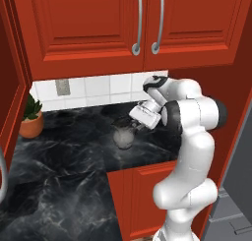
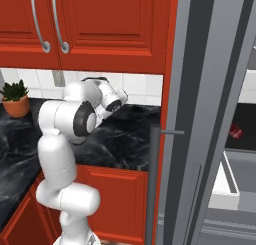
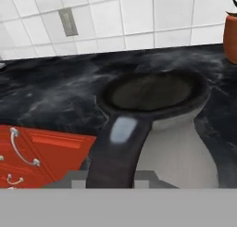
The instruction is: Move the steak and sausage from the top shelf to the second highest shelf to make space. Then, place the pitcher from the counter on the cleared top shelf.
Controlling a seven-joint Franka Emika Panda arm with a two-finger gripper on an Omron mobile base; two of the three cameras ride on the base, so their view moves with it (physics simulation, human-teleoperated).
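Your hand is closed on the pitcher handle — the jug stands on the bench at frame centre, just below-left of the hand.

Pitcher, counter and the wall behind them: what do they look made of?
Pitcher: probably glazed ceramic; mottled grey-white belly, dark rim, a soft sheen on the handle in the hand view. The gripper is shut on its handle.
Counter: polished black marble or a stone look-alike; thin white veins, glossy surface.
Wall: glazed white tile; square grid of grout lines.
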